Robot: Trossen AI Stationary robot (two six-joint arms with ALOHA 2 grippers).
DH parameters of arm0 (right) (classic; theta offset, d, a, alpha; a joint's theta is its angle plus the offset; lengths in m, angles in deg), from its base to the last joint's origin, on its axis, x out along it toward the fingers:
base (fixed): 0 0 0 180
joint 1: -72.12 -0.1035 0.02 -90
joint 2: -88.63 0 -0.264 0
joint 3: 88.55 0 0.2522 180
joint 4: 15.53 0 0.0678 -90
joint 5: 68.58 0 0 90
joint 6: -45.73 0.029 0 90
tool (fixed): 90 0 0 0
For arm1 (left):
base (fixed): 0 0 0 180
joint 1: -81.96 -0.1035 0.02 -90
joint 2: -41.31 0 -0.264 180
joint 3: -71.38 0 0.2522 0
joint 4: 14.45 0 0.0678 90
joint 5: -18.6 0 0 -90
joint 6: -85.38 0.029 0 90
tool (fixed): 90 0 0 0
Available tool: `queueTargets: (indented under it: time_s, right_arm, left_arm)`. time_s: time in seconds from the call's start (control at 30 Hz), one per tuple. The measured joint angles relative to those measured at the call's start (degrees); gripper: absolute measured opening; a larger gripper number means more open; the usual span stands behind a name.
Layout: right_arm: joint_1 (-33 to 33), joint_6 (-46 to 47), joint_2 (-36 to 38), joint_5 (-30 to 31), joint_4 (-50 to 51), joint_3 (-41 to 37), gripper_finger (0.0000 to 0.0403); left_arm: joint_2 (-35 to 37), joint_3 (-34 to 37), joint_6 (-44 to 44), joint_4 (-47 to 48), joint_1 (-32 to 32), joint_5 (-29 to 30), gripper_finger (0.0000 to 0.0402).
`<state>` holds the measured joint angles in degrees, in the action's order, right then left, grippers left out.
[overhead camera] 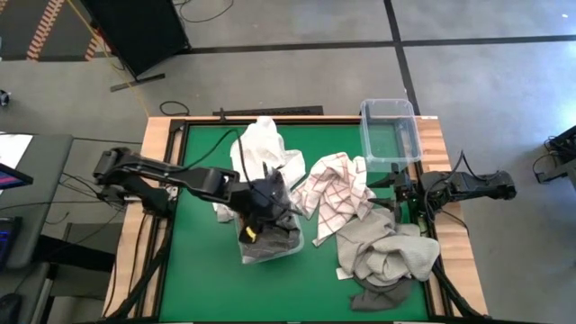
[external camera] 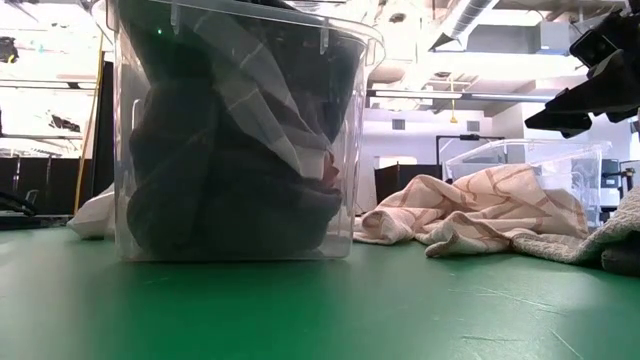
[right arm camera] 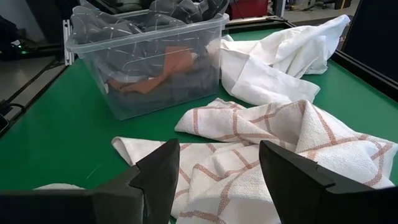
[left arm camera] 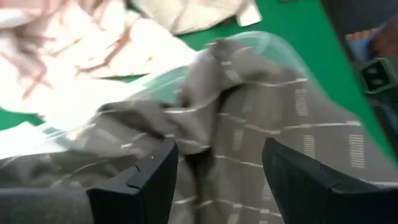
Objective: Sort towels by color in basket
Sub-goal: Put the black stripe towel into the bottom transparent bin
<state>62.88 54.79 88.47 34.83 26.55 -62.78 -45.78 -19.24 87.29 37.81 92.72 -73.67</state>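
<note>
clear bin (external camera: 235,140) at left of low frame, stuffed with dark grey towel (external camera: 230,190). left fingers (left arm camera: 217,180) spread open above it. red-checked white towel (overhead camera: 337,193) crumpled mid-table. right fingers (right arm camera: 217,171) open over it.

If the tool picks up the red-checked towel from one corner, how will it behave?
The red-checked towel lies crumpled in soft folds, so it would probably hang limp and unfold. It looks light. Its edge seems to meet the beige-grey towel, which might get dragged along.
</note>
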Motion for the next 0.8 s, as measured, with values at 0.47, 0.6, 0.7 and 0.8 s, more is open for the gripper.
queueTargets:
  time_s: [0.47, 0.6, 0.7, 0.8]
  right_arm:
    - [0.0, 0.02, 0.01, 0.0, -0.01, 0.01, 0.0249]
    - [0.0, 0.01, 0.0, 0.0, -0.01, 0.02, 0.0249]
    - [0.0, 0.0, 0.02, 0.0, 0.0, 0.02, 0.0249]
    - [0.0, 0.02, 0.01, 0.0, -0.01, 0.0, 0.0249]
  left_arm:
    - [-7.8, -0.02, 1.75, -0.81, 7.11, 0.93, 0.0221]
    - [-10.47, -0.02, 1.79, -0.19, 4.98, 2.34, 0.0221]
    - [-10.58, 0.51, 2.16, -0.99, 3.41, 2.43, 0.0221]
    - [-10.55, 3.14, 2.34, -4.07, 1.77, 2.39, 0.0221]
